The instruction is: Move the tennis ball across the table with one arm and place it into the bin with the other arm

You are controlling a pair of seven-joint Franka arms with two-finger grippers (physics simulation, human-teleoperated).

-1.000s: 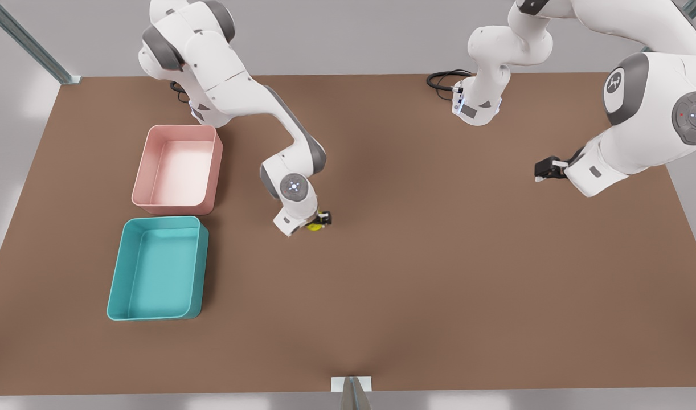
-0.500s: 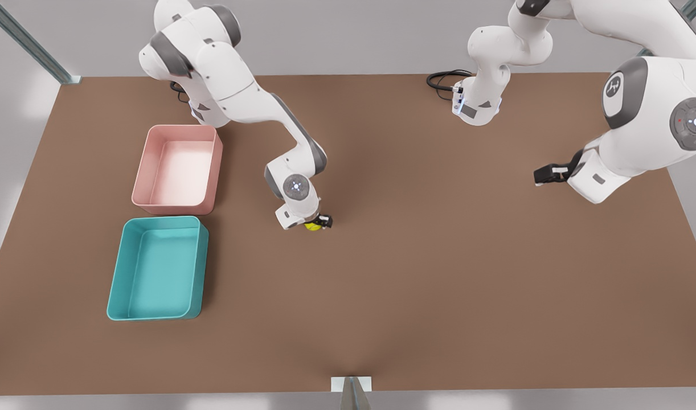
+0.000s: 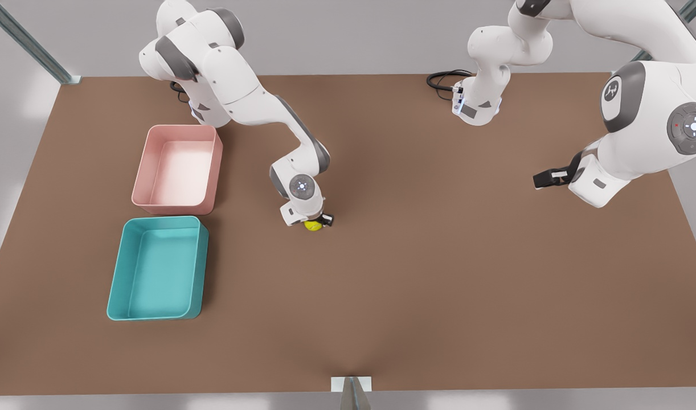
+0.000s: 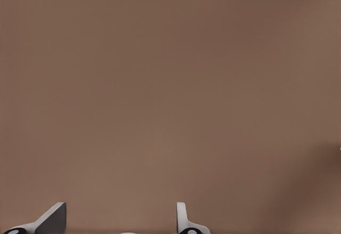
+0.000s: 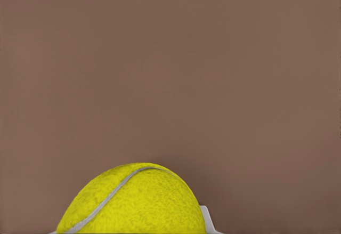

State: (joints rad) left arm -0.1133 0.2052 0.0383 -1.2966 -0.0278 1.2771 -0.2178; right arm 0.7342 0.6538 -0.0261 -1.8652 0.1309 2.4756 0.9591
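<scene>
One tennis ball [image 3: 312, 225] sits near the middle of the table [image 3: 439, 285], caught between the fingers of the right gripper [image 3: 316, 222], which points down at the tabletop. In the right wrist view the ball [image 5: 133, 201] bulges up between the fingertips [image 5: 206, 219], its pale seam curving across the felt, with plain brown surface beyond it; the jaws are closed around it (whether the ball touches the table or is just clear of it I cannot tell).

Nearer the camera, on the front view's left, lies the teal bin [image 3: 115, 279], well apart from the ball. Just behind it stands a pink tray [image 3: 215, 171] of like shape, beside the right arm's elbow.

Farther off, at the front view's right, the left gripper [image 3: 544, 179] waits above the table, well away from the ball. In the left wrist view its two fingers [image 4: 50, 219] stand spread wide over bare tabletop, holding nothing.
</scene>
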